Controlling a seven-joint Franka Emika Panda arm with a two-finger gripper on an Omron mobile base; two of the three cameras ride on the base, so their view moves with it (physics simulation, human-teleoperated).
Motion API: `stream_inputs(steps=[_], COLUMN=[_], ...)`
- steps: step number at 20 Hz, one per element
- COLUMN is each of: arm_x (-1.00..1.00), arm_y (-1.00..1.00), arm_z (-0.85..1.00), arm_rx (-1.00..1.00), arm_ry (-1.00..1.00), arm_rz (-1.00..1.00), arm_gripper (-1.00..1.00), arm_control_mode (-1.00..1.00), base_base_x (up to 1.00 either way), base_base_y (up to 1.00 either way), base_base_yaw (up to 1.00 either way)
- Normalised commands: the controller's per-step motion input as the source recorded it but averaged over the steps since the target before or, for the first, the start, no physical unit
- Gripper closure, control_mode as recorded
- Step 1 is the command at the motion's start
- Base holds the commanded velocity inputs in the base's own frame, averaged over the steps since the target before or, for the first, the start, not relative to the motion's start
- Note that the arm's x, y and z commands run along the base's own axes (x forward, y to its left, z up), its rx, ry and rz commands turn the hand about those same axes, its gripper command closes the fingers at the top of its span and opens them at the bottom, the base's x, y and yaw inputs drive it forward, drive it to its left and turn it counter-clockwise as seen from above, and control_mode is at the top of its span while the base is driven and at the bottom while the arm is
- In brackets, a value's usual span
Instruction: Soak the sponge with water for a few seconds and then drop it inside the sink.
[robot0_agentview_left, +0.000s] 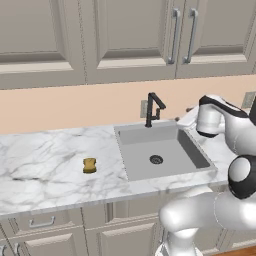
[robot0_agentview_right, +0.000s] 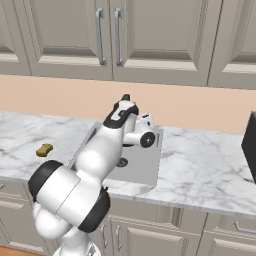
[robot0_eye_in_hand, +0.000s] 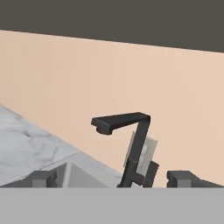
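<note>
Sponge (robot0_agentview_left: 89, 165), one, lies on marble left of one sink (robot0_agentview_left: 131, 135); end effector (robot0_eye_in_hand: 113, 178) spread wide, empty.

The white marble desk (robot0_agentview_left: 45, 165) runs along the peach wall beneath grey cabinets. The sponge (robot0_agentview_left: 89, 165) lies flat on it, left of the sink (robot0_agentview_left: 131, 137), apart from the basin's rim.

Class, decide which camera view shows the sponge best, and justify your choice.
The left base view: the sponge lies unobstructed on the marble counter, left of the sink. The right base view shows it smaller, far left.
</note>
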Motion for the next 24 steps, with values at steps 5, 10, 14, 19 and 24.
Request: stream_inputs(steps=[5,10,14,19,24], arm_x=[0.05,0.21,0.36,0.13,0.08], arm_y=[0.08,0.00,0.00,0.02,0.08], arm_z=[0.00,0.00,-0.06,-0.10,-0.06], arm_rx=[0.00,0.00,0.00,0.00,0.00], arm_ry=[0.00,0.00,0.00,0.00,0.00], arm_rz=[0.03,0.00,0.00,0.00,0.00], arm_gripper=[-1.00,-1.00,-1.00,-1.00,-1.00], arm_control_mode=[-1.00,-1.00,-1.00,-1.00,-1.00], base_base_x=[0.00,0.00,0.00,0.00,0.00], base_base_y=[0.00,0.00,0.00,0.00,0.00], base_base_yaw=[0.00,0.00,0.00,0.00,0.00])
